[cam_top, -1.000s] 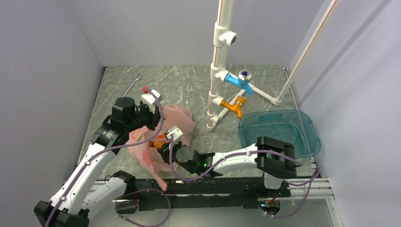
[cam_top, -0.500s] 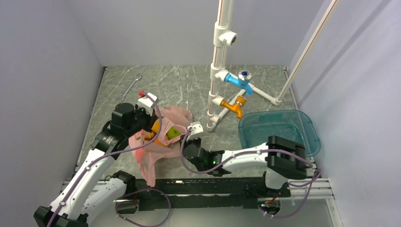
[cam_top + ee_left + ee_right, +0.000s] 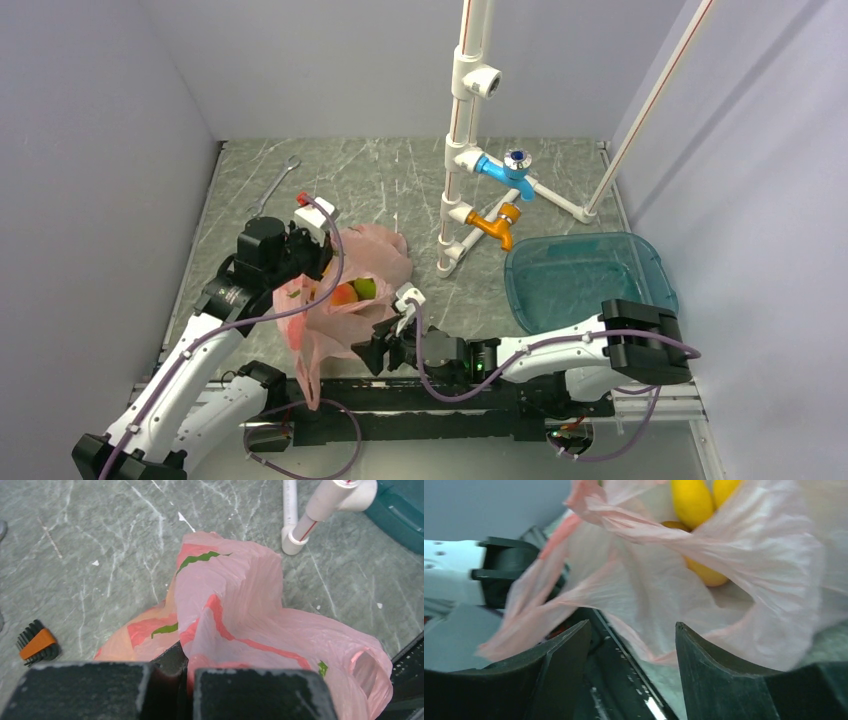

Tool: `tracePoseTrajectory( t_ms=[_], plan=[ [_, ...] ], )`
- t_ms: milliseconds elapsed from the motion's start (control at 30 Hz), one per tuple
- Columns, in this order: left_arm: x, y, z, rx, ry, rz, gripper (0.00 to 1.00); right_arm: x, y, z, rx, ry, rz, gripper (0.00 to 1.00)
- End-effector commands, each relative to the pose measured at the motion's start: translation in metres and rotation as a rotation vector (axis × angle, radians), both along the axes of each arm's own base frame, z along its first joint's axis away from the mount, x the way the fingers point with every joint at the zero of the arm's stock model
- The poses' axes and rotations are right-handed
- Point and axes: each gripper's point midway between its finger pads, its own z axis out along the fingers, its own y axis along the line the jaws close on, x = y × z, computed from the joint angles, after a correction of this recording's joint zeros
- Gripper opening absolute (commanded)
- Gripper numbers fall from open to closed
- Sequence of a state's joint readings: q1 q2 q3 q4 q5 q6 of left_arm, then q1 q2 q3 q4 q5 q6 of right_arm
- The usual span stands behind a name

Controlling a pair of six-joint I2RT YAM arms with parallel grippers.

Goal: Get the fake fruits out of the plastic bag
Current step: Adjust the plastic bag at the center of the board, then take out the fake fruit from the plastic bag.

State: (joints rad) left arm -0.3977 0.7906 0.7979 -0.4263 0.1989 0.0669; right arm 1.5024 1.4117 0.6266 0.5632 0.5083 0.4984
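L gripper (image 3: 185, 672) is clamped tight on a fold of the pink bag (image 3: 375, 250) and holds that side up off the table; jaws closed w/ only thin film between them. Bag sits left of centre, toward the near edge, w/ one loop handle (image 3: 305, 365) drooping over that edge. Its mouth gapes upward: a pink-orange fruit (image 3: 343, 294) & a green fruit (image 3: 365, 288) show inside, touching each other. R wrist view shows yellow mangoes (image 3: 691, 500) inside the bag. R gripper (image 3: 631, 630) is low by the near edge, just right of the bag, jaws wide apart, nothing in them; can't tell if a finger brushes the film. Also a teal tub (image 3: 590, 285) at the near-right corner, a pipe stand (image 3: 462, 150) mid-table toward the far edge, and a wrench (image 3: 275, 187) near the far-left corner.
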Motion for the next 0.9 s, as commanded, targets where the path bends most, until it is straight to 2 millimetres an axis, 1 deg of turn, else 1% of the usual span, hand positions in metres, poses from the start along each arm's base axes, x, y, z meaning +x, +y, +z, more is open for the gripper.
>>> tracePoseTrajectory(
  t_ms=[0, 67, 133, 200, 267, 300, 367, 400, 567, 633, 733, 767, 867],
  plan=[
    [-0.003, -0.017, 0.016, -0.051, -0.037, -0.097, 0.00, -0.035, 0.033, 0.053, 0.240, 0.008, 0.216, 0.66],
    [-0.006, -0.020, 0.016, -0.060, -0.040, -0.117, 0.00, -0.043, 0.054, 0.058, 0.230, -0.009, 0.283, 0.63],
    [-0.006, -0.021, 0.017, -0.063, -0.046, -0.121, 0.00, -0.045, 0.073, 0.065, 0.220, -0.034, 0.304, 0.55],
    [-0.006, -0.020, 0.018, -0.062, -0.046, -0.117, 0.00, -0.029, 0.084, 0.060, 0.202, -0.056, 0.229, 0.50],
    [-0.007, -0.020, 0.019, -0.062, -0.048, -0.120, 0.00, -0.003, 0.082, 0.053, 0.168, -0.076, 0.112, 0.47],
    [-0.007, -0.020, 0.019, -0.063, -0.051, -0.121, 0.00, 0.011, 0.081, 0.047, 0.144, -0.079, 0.065, 0.44],
    [-0.008, -0.021, 0.019, -0.063, -0.058, -0.125, 0.00, 0.033, 0.083, 0.037, 0.098, -0.092, 0.022, 0.42],
    [-0.008, -0.021, 0.018, -0.062, -0.059, -0.128, 0.00, 0.042, 0.085, 0.032, 0.077, -0.092, 0.013, 0.42],
    [-0.008, -0.022, 0.017, -0.057, -0.051, -0.129, 0.00, 0.073, 0.092, 0.004, -0.037, -0.145, -0.033, 0.44],
    [-0.007, -0.021, 0.016, -0.052, -0.055, -0.121, 0.00, 0.085, 0.090, -0.008, -0.085, -0.154, -0.077, 0.47],
    [-0.007, -0.019, 0.017, -0.050, -0.064, -0.111, 0.00, 0.099, 0.086, -0.029, -0.158, -0.139, -0.120, 0.48],
    [-0.007, -0.019, 0.018, -0.051, -0.067, -0.108, 0.00, 0.102, 0.086, -0.031, -0.171, -0.154, -0.123, 0.50],
    [-0.006, -0.016, 0.018, -0.045, -0.073, -0.094, 0.00, 0.108, 0.085, -0.046, -0.231, -0.189, -0.133, 0.62]
  ],
)
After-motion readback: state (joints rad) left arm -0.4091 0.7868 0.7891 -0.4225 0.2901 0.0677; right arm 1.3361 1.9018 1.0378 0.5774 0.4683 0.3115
